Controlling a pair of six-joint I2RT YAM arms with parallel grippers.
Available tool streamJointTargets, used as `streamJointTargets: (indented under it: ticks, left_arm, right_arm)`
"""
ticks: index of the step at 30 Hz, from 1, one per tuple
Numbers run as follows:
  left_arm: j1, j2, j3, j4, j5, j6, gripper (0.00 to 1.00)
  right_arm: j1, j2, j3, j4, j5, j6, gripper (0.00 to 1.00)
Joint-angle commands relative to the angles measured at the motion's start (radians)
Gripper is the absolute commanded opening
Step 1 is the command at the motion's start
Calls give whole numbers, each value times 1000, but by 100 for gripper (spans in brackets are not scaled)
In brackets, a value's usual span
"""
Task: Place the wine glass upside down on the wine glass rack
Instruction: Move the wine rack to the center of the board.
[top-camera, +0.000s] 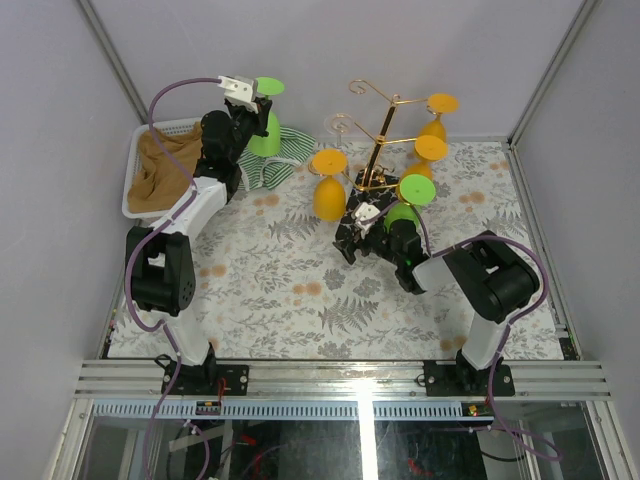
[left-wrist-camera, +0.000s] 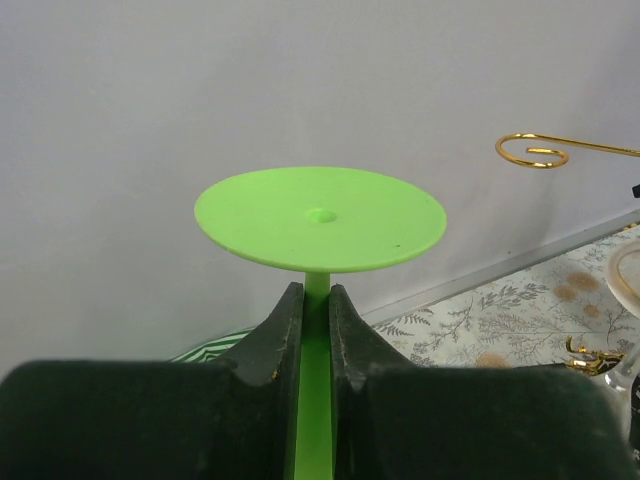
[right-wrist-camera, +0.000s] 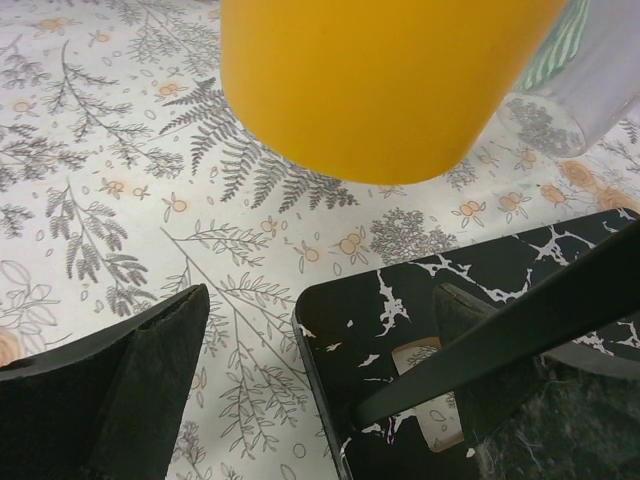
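The wine glass (left-wrist-camera: 320, 215), a green one, is being held upside down, foot uppermost, above the far left of the surface (top-camera: 300, 290) and well apart from the wine glass rack (top-camera: 383, 140). Its stem is being clamped by the left gripper (left-wrist-camera: 316, 295), whose jaws are standing almost shut around it.

The carrying step is judged to be in hand: the glass is inverted but not yet hung. The next move is calling for it to be carried rightward to a free curled hook (left-wrist-camera: 535, 150). The stem is then to be slid in until the foot is resting on the wire, clear of the glasses already hanging.

The right gripper (top-camera: 365, 222) is being held fully open beside the rack's black base (right-wrist-camera: 400, 290), with a corner lying between its fingers; nothing is being gripped.

Being counted:
- 1 rack
- 2 green glasses, 1 held and 1 hanging green glass (top-camera: 410, 200)
- 3 orange glasses (top-camera: 330, 195)
- 1 clear glass (right-wrist-camera: 600, 70)
- 1 white basket (top-camera: 131, 180) holding 1 brown cloth (top-camera: 165, 170)
- 1 striped cloth (top-camera: 275, 172)
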Motion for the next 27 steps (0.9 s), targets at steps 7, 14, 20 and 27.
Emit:
streamJointTargets:
  ticks: [7,14,20,27]
  left_arm:
    - [12,1,17,40,-8,18,0]
    - [11,-8,3,45,1,7,0]
    - [12,-18,-4,45,7,1,0]
    - [12,-30,-19,50,11,-10,0]
  right_arm:
    - [57,-81,-39,-61,-160,10,100]
    - [115,-112,-83,-67,-113,4,100]
    - [166,-150,-130,-82,-59,-2,100]
    - [227,-218,-180,-105,12,-7,100]
